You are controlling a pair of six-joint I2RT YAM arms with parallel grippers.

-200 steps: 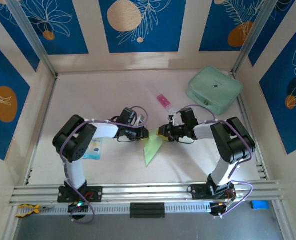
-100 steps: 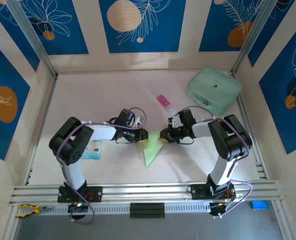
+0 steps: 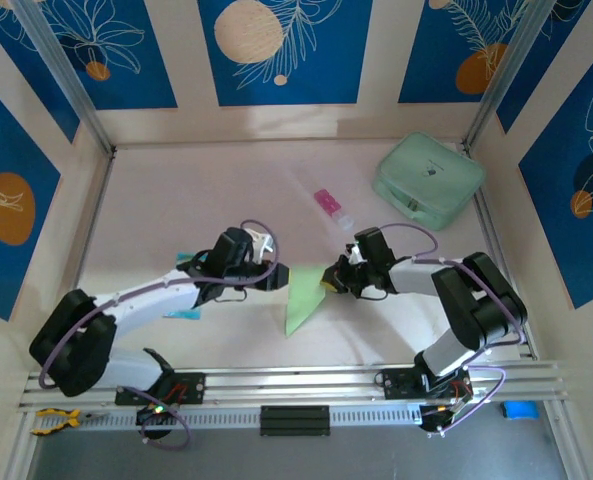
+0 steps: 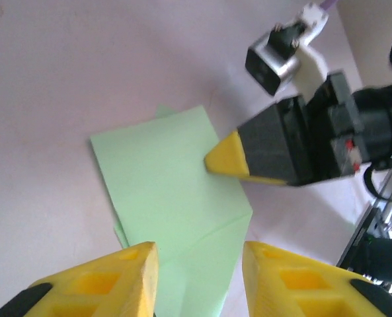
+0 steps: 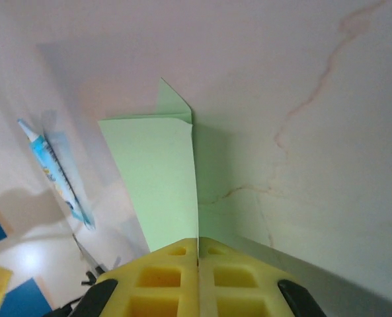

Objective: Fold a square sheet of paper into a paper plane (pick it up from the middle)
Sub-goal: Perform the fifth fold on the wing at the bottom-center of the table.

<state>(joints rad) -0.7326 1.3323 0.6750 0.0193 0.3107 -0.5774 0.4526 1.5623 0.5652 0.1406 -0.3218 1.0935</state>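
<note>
1. Overhead view: the green paper (image 3: 301, 295), folded to a tapering shape, lies on the worktop (image 3: 176, 190) between the two arms, near the front rail.
   - The left gripper (image 3: 276, 278) is at its upper left edge and the right gripper (image 3: 328, 277) at its upper right corner.
   - A pink tube (image 3: 331, 207) lies farther back, well apart.
   - A mint-green case (image 3: 428, 180) sits in the far right corner.
   - A blue-and-white packet (image 3: 184, 314) is partly hidden under the left arm.

2. Left wrist view: the left gripper (image 4: 196, 254) has its fingers spread, over the near part of the paper (image 4: 162, 178). I cannot tell whether it touches.
   - The right gripper (image 4: 222, 158), pressed together, has its tip at the paper's right edge.
   - Folded layers overlap, with one diagonal flap edge showing.

3. Right wrist view: the right gripper (image 5: 197, 247) is pinching the paper (image 5: 159, 178), and the paper's edge runs into the seam between its fingers.
   - The packet (image 5: 53, 172) lies to the left, apart from the paper.
   - The worktop (image 5: 301, 66) shows faint brownish streaks.
</note>
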